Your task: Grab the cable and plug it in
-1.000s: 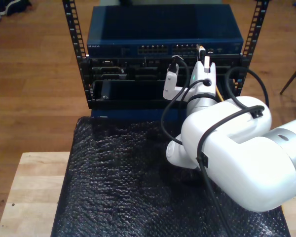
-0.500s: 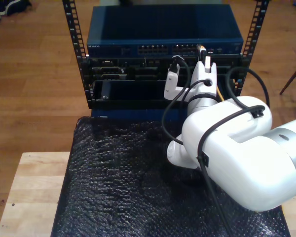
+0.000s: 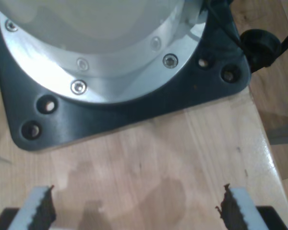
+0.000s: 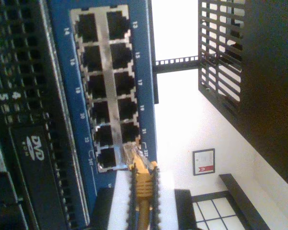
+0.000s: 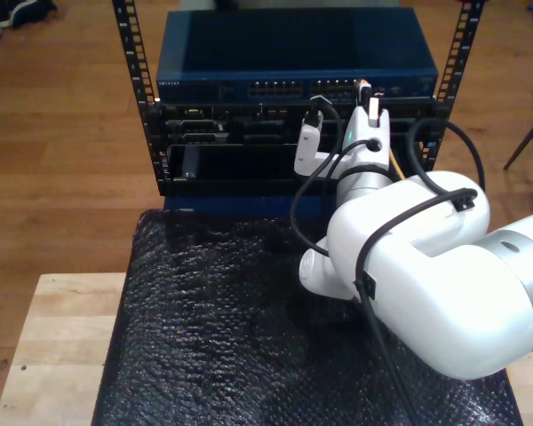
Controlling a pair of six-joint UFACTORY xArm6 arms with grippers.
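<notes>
Exterior view, nearest the camera: a wooden table [image 5: 53, 346] carrying a black bubbled mat [image 5: 213, 337], over which a large white arm [image 5: 417, 275] with black hoses [image 5: 373, 266] reaches toward the rack.

At that arm's far end, my second gripper [image 5: 366, 96] pinches the cable [image 5: 393, 167], whose orange-yellow length shows beside the wrist.

In the second wrist view, my second gripper [image 4: 143, 175] has its jaws closed narrowly on the cable [image 4: 143, 191]. The clear plug [image 4: 133, 155] sits at the edge of a port in the blue switch [image 4: 134, 57], at the end of the port block; whether it has entered cannot be told.

Farther off stands the rack [image 5: 138, 98] holding the blue switch [image 5: 293, 58].

My first gripper [image 3: 134, 211] hangs with its jaws wide apart and holding nothing, over the wooden table [image 3: 173, 158], near a black base plate [image 3: 134, 115].
</notes>
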